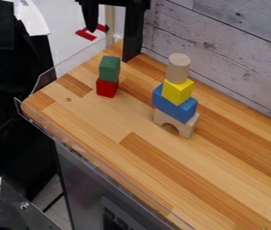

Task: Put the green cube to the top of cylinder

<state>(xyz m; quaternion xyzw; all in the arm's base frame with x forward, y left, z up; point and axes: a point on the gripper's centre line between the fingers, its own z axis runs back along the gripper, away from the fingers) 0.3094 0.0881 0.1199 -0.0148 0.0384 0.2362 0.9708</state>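
Note:
At the top of the camera view hangs the black gripper [111,44], open, its two fingers wide apart and nothing held between them. Below it and slightly left, the green cube [109,68] rests on a red cube [107,87]. Farther right stands a stack: a natural wood cylinder [178,68] is upright on a yellow cube [178,91], which sits on a blue block [174,106]. A wooden arch block [176,123] forms the base. The gripper is above and left of the cylinder, apart from both stacks.
The wooden tabletop [144,155] has a clear plastic rim [102,164] along its left and front side. A whitewashed plank wall [233,49] borders it behind and to the right of the taller stack.

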